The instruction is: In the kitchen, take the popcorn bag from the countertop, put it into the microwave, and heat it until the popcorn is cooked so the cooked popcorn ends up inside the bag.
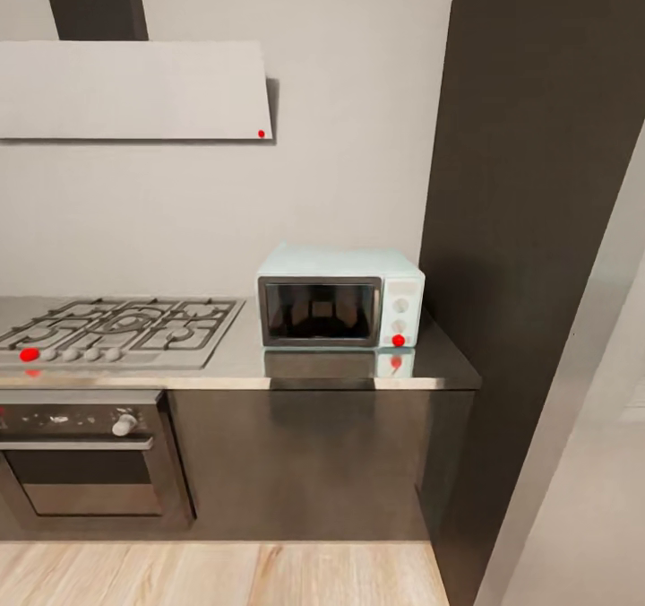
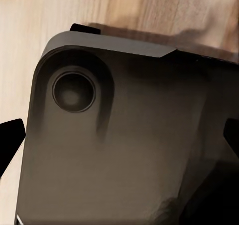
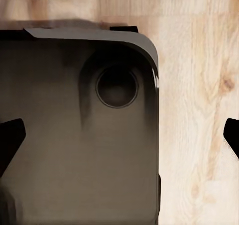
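In the head view, the microwave (image 1: 341,298) stood on the grey tabletop (image 1: 349,368), toward its right end, its back near the wall. Its door with the dark glass window was closed, and the side panel to the right of the window carried two pale knobs with a red dot under them. The polished slab mirrored the front of the appliance. Left of it, set into the same surface, lay the steel gas hob (image 1: 121,328) with grates and a row of knobs along its front edge, the leftmost one red. Below the hob sat the built-in oven (image 1: 85,463), and dark cabinet fronts (image 1: 305,463) filled the space under the microwave. A tall dark cabinet (image 1: 528,229) rose just to the right of the tabletop. A pale extractor hood (image 1: 134,90) with a small red dot hung on the wall above the hob. Light wooden floor (image 1: 224,575) ran along the bottom. The popcorn bag could not be made out anywhere on the slab.

In the left wrist view, the left tool (image 2: 119,135) pointed down at the robot's dark base (image 2: 119,150) and the wooden floor, its two black fingertips (image 2: 10,132) spread wide at the picture's edges with nothing between them.

In the right wrist view, the right tool (image 3: 119,135) was likewise spread, its fingertips (image 3: 11,135) far apart over the dark base (image 3: 74,135) and floor planks (image 3: 199,110), holding nothing.
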{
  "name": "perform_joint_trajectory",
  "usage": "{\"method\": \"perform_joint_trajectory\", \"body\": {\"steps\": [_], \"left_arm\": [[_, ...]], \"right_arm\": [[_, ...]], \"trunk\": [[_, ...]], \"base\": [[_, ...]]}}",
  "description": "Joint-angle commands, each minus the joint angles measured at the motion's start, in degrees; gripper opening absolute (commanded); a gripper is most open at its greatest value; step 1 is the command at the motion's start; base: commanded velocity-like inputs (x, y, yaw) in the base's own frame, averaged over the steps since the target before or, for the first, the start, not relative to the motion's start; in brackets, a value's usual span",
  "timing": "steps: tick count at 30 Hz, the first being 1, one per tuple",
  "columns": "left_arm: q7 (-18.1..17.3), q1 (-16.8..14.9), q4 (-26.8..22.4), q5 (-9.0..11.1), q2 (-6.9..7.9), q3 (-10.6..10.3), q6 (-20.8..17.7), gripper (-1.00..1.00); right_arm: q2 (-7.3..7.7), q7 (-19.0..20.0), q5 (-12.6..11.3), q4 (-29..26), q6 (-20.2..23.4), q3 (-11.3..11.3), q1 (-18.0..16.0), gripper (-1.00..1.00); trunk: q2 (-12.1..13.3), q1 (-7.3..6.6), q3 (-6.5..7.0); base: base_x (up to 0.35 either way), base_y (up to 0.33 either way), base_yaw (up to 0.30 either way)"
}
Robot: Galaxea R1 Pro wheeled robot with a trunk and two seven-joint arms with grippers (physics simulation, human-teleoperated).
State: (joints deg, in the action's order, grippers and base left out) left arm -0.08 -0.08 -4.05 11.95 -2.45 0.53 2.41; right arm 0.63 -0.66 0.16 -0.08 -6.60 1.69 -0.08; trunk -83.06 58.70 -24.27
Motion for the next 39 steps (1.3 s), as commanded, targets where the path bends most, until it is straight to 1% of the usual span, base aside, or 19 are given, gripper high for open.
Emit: {"method": "perform_joint_trajectory", "body": {"steps": [1,10,21,28,31,33,36,39], "left_arm": [[-0.01,-0.01,-0.03,0.38,-0.01,0.05,0.18,1.00],[-0.01,-0.01,-0.07,0.49,-0.01,0.08,0.14,1.00],[-0.01,-0.01,-0.08,0.44,-0.01,0.13,0.20,1.00],[-0.01,-0.01,-0.08,0.42,-0.01,0.11,0.22,1.00],[-0.01,-0.01,-0.08,0.36,-0.09,-0.07,0.29,1.00],[0.02,-0.01,-0.17,0.57,-0.10,0.24,0.25,1.00],[-0.02,-0.01,-0.16,0.30,-0.10,-0.01,0.15,1.00],[-0.08,-0.01,-0.17,0.20,-0.10,-0.12,0.14,1.00]], "right_arm": [[-0.01,-0.10,0.02,0.00,-0.16,0.18,0.00,1.00],[0.06,-0.13,0.02,0.00,-0.18,0.24,-0.01,1.00],[0.06,-0.09,0.02,0.00,-0.16,0.16,-0.01,1.00],[0.13,0.15,-0.50,0.00,0.61,0.76,0.00,1.00],[0.14,0.18,-0.51,0.00,0.63,0.73,0.02,1.00],[-0.14,-0.03,-0.07,0.00,-0.02,0.39,-0.01,1.00],[-0.18,-0.04,0.30,-0.07,-0.10,0.36,-0.01,1.00],[-0.34,-0.04,-0.03,-0.09,-0.13,0.53,-0.01,1.00]], "trunk": [[-0.02,0.03,-0.05],[-0.02,0.03,-0.05],[-0.02,0.03,-0.05],[-0.02,0.03,-0.05],[-0.02,0.03,-0.05],[-0.02,0.03,-0.05],[-0.02,0.03,-0.05],[-0.02,0.03,-0.05]], "base": [[0.133,0.000,0.000],[0.021,0.000,0.084],[0.000,0.000,0.003],[0.000,0.000,0.000],[0.000,0.000,0.000],[0.005,0.000,0.000],[0.174,0.000,0.000],[0.293,0.000,0.000]]}}
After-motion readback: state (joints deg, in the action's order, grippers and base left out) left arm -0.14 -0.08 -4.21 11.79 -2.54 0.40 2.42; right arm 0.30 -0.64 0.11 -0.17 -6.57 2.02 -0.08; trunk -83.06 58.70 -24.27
